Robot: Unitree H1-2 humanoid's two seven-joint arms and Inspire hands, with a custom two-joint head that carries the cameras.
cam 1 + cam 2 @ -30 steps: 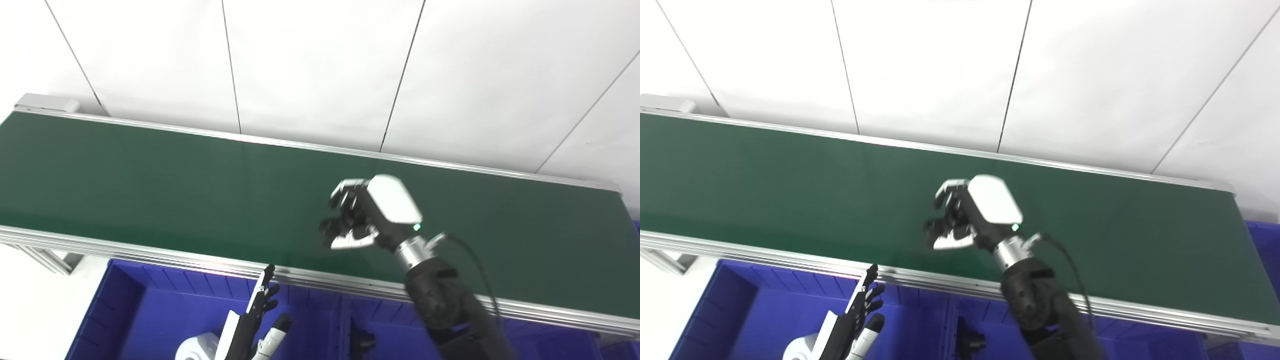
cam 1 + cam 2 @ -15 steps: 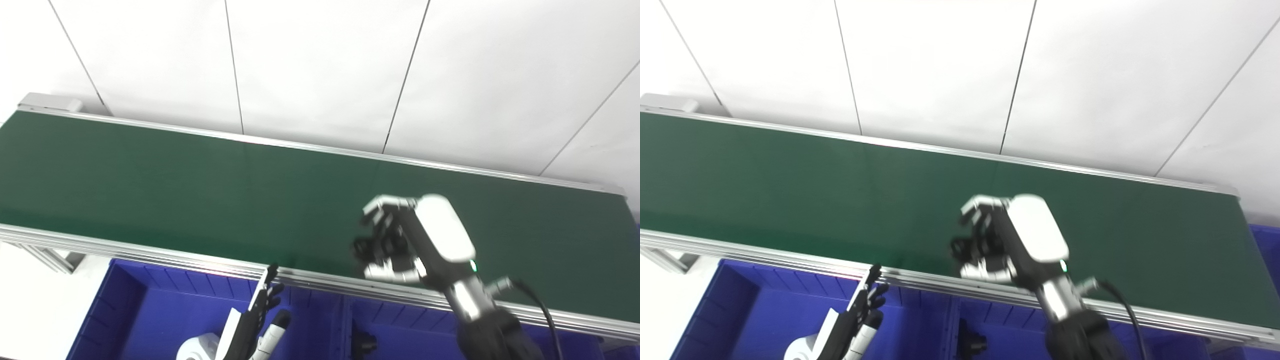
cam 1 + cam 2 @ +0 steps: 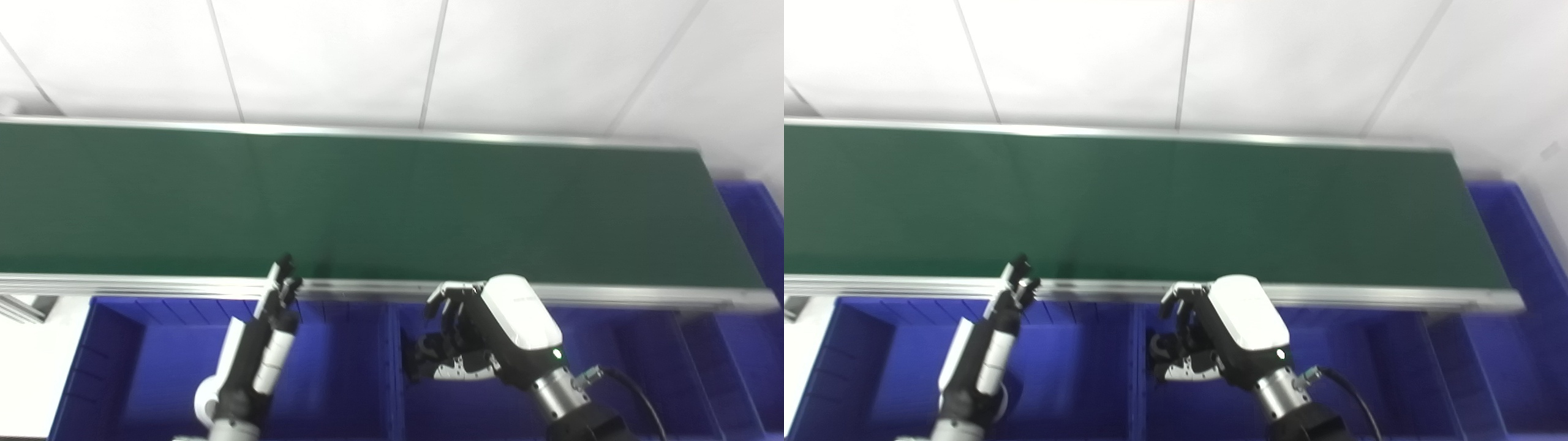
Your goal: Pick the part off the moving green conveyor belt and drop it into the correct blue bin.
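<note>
Right hand [image 3: 484,340] hangs over the middle blue bin [image 3: 625,380], fingers curled around a small dark part [image 3: 429,358] pinched at its fingertips. Left hand [image 3: 260,343] stands upright over the neighboring left bin [image 3: 116,361], fingers straight and close together, empty. Behind both runs the bare green conveyor belt [image 3: 367,202].

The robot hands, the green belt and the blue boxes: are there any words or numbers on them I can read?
None can be read.
Right hand: a faint grey mark on its white cover, too blurred to read.
Left hand: no writing shows.
Green belt: plain.
Blue boxes: plain.
</note>
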